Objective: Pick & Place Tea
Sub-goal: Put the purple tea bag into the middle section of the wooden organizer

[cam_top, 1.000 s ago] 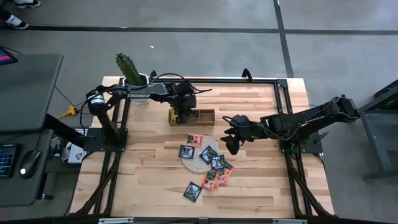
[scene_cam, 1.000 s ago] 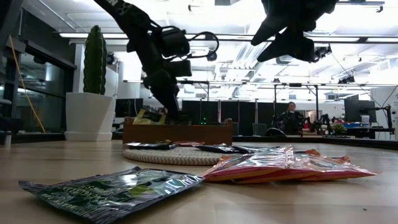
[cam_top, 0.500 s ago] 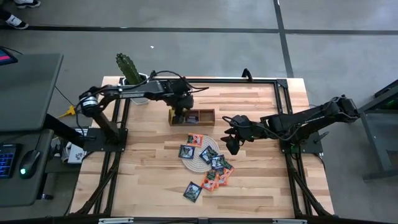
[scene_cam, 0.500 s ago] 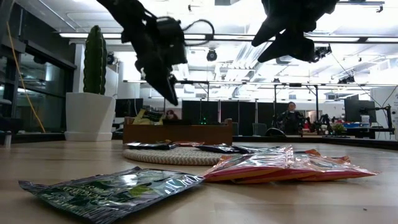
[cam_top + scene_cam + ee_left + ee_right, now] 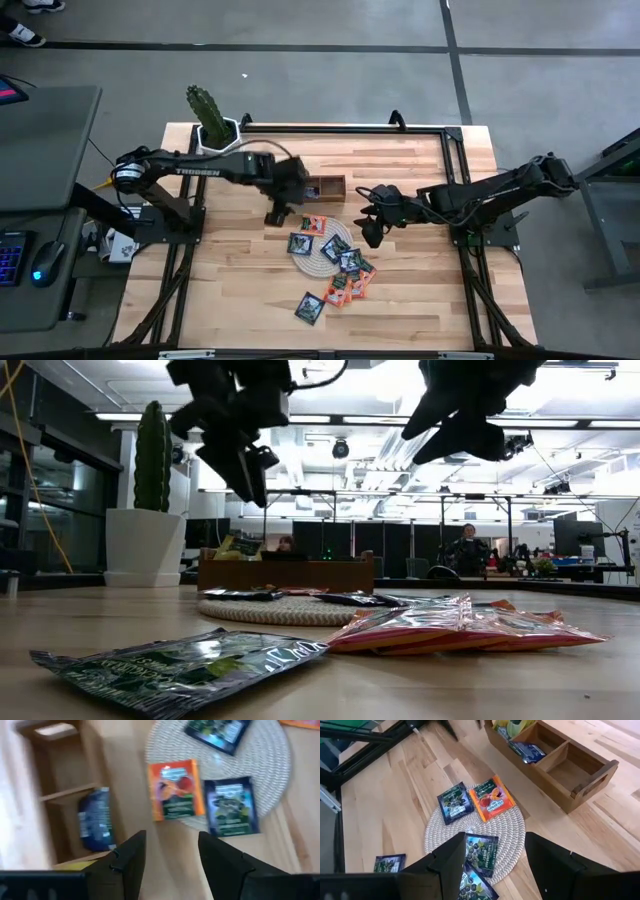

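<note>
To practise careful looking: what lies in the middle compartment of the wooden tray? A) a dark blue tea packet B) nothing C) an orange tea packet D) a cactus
A: the right wrist view shows a dark blue tea packet lying in the middle compartment of the wooden tray, while the end compartment next to it is bare wood.

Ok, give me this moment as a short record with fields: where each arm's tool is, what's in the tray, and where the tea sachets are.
left tool: open, empty, above the table between tray and mat
right tool: open, empty, raised beside the mat
wooden tray: dark blue sachet in middle compartment, one end compartment empty
round woven mat: carries an orange sachet and several dark sachets
loose sachets: an orange and dark cluster at the mat's edge, one dark sachet alone on the table
cactus pot: table's far left corner
</note>
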Controlling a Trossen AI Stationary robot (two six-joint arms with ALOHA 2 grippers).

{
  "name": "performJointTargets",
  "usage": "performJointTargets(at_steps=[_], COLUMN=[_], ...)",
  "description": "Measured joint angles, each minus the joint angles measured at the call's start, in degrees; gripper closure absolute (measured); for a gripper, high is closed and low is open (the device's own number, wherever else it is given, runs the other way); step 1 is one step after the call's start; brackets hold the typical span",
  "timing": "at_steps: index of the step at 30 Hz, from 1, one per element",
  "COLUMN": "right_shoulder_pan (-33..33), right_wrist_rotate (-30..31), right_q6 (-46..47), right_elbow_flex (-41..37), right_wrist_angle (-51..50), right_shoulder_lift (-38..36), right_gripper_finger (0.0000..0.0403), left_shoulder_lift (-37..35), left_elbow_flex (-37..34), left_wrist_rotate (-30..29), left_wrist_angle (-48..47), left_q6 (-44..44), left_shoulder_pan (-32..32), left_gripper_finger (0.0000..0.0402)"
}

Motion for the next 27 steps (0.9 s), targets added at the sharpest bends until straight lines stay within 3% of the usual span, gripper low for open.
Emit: performJointTargets(at_steps=[9, 20, 24, 27], right_shoulder_pan=[0.0, -0.04, -0.15, -0.66], right_wrist_rotate=[-6.62, -9.69, -10.98, -11.92], right_q6=[0.15, -5.71, -7.42, -7.54], right_elbow_flex=[0.0, 0.04, 0.07, 0.51], right_wrist_angle=[6.82, 24.78, 29.46, 30.87], right_shoulder_lift=[5.83, 15.55, 20.15, 23.41], right_gripper_finger=[0.0203, 0.0207, 0.0233, 0.0276], left_shoulder_lift=[-1.53, -6.17, -9.62, -12.46], left_elbow_flex=[-12.32, -20.85, -25.18, -29.71], left_wrist_rotate=[3.64, -0.95, -2.67, -2.6], left_wrist_angle=[13.66, 19.09, 20.55, 25.29], left_q6=[-12.78, -25.83, -29.17, -32.34], left_shoulder_pan=[-7.69, -13.61, -15.1, -15.5], left_gripper_finger=[0.0253, 0.0293, 0.0293, 0.0293])
